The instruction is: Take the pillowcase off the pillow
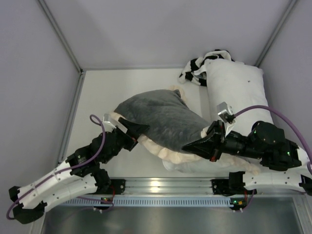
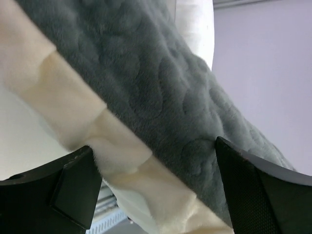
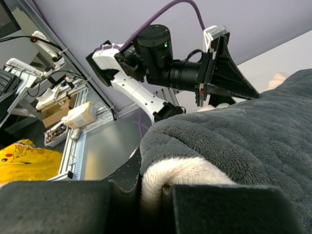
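"Pillowcase (image 1: pixel 163 117), where is it?"
"Grey side up, in the middle of the table (image 1: pixel 97 97). At its left frilled edge the left gripper (image 1: pixel 132 130) gapes wide, fabric between its jaws."
"And rightward?"
"The right gripper (image 1: pixel 195 145) is clamped on the near-right cream frill."

A robotics lab: plain panel walls (image 1: pixel 161 29) enclose the white table (image 1: pixel 126 83), with aluminium rail (image 1: pixel 165 185) and cabled gear (image 3: pixel 44 92) nearby.

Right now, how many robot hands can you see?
2. The left gripper is open around the pillowcase's left edge; the right gripper is shut on its near right edge. None look hidden.
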`<state>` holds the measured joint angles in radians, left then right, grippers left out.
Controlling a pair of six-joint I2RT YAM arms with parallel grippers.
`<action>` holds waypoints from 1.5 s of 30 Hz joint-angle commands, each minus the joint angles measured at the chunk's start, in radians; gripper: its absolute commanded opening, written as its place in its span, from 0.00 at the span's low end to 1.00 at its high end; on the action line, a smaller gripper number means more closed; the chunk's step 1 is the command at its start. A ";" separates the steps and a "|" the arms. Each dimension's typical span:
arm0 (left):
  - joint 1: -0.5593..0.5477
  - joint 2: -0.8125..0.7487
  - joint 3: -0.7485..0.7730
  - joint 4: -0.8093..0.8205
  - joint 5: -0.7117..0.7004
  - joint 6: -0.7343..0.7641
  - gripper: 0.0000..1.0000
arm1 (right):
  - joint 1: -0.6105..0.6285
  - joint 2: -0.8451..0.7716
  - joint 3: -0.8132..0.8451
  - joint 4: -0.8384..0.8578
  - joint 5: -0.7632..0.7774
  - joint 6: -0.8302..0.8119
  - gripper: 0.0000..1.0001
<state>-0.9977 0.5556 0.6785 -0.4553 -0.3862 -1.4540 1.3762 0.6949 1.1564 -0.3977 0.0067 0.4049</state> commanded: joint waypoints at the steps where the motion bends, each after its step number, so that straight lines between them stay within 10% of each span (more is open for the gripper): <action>1: 0.001 0.013 0.075 0.079 -0.126 0.102 0.91 | -0.005 -0.028 0.002 0.080 -0.001 0.012 0.00; 2: 0.001 0.023 0.084 0.081 -0.161 0.125 0.84 | -0.005 -0.029 -0.001 0.080 -0.001 0.015 0.00; 6: 0.001 0.040 0.107 0.138 -0.177 0.266 0.00 | -0.005 -0.034 -0.021 0.080 -0.033 0.028 0.00; 21: -0.001 0.193 0.611 -0.149 -0.238 0.682 0.00 | -0.003 0.073 -0.190 0.095 -0.059 0.184 0.00; 33: 0.001 0.682 1.010 -0.135 0.047 0.915 0.00 | 0.027 0.388 -0.172 0.679 -0.510 0.293 0.00; 45: 0.074 1.083 1.142 -0.200 0.314 0.928 0.00 | 0.003 -0.032 -0.288 -0.074 0.534 0.332 0.00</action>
<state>-0.9455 1.6104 1.8023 -0.7185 -0.1764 -0.5289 1.3834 0.7403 0.9081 -0.2153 0.1516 0.6651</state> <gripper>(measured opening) 0.009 0.031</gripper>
